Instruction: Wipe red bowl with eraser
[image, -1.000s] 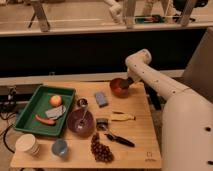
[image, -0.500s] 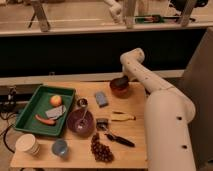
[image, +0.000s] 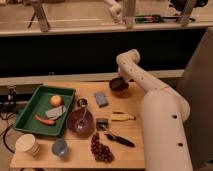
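my arm reaches across table's right side to far edge. gripper sits right over red bowl at table's far right, hidden behind wrist. eraser not visible from here. blue-grey block lies left of red bowl, apart from it. purple bowl nearer me, just beside green tray holding apple. banana right of purple bowl, grapes at near edge, paper cup near left corner.

Robot lab: wooden table of test props, hand above bowl.
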